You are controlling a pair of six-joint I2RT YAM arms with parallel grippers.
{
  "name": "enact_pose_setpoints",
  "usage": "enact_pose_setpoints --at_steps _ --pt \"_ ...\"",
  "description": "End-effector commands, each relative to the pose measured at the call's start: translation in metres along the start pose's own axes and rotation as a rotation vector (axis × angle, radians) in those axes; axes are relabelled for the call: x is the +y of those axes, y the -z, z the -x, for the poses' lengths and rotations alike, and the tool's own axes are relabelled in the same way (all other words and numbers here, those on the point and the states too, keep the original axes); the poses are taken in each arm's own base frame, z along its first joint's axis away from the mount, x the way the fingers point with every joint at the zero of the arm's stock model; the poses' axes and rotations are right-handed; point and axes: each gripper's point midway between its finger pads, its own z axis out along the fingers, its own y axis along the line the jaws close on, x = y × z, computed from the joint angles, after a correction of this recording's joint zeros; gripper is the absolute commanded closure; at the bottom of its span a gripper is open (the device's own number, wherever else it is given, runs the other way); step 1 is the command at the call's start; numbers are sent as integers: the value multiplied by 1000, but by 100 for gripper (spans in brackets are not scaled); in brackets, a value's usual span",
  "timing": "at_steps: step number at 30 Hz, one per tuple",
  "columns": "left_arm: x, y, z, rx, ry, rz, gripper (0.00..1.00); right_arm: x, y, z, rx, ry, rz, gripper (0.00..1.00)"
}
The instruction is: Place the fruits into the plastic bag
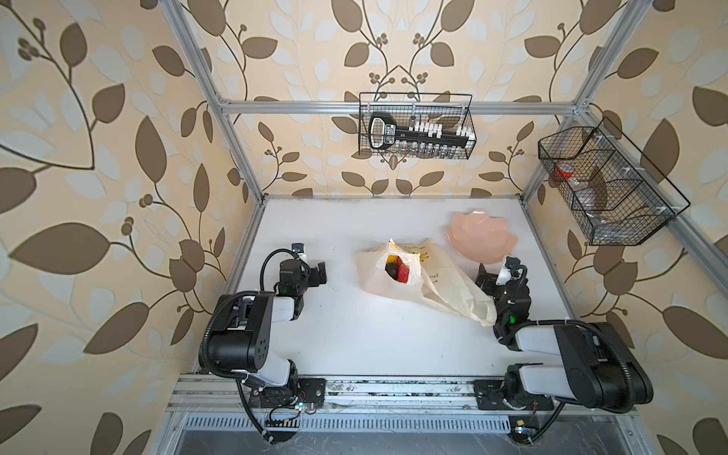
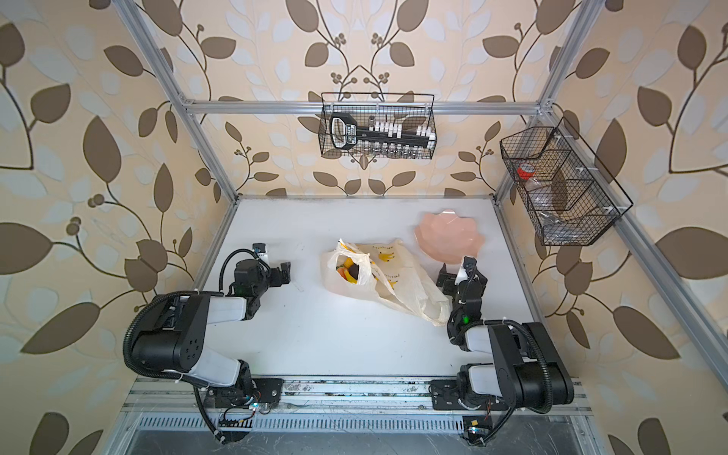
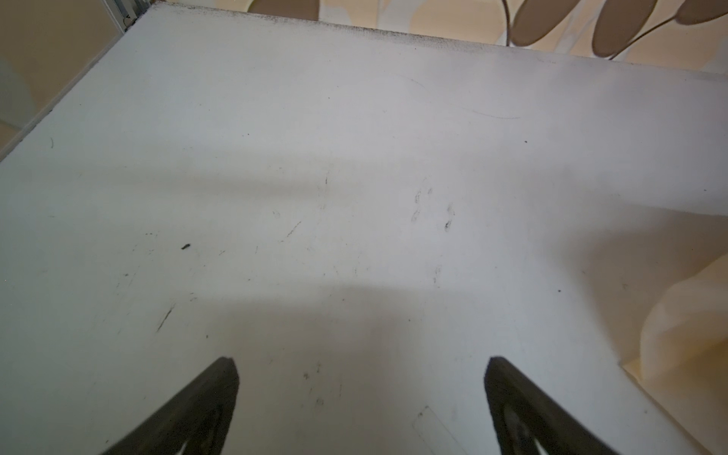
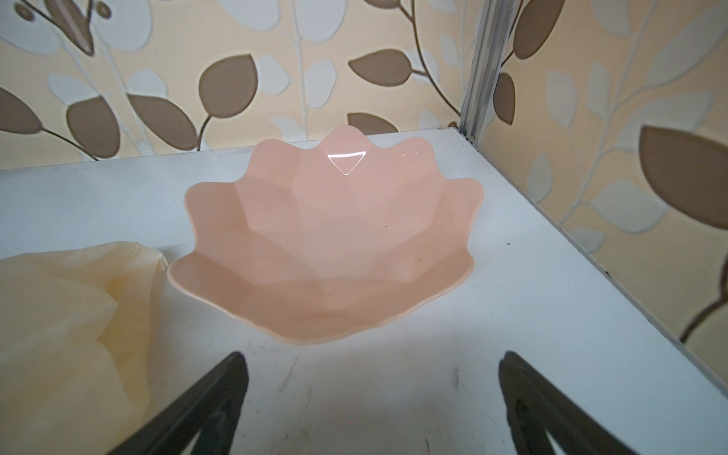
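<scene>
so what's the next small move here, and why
Probably ease both arms back to rest: the fruits sit inside the plastic bag, the pink plate is bare, no loose fruit shows on the table, and the left gripper and right gripper stand open, holding nothing.

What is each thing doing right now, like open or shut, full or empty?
plastic bag: lying on the table, mouth open, fruits inside.
fruits: piled inside the bag's mouth.
pink plate: empty, sitting right side up on the table.
left gripper: open, holding nothing.
right gripper: open, holding nothing.
</scene>
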Motion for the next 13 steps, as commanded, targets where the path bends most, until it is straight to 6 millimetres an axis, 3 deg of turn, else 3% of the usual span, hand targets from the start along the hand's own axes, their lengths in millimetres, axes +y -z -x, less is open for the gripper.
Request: enact_pose_setpoints --at_steps 1,13 --pt "-2 1 12 -38 -19 -14 1 2 -1 17 -58 13 0 0" --pt "-3 2 12 -39 -20 -15 1 3 -1 16 -57 11 8 0"
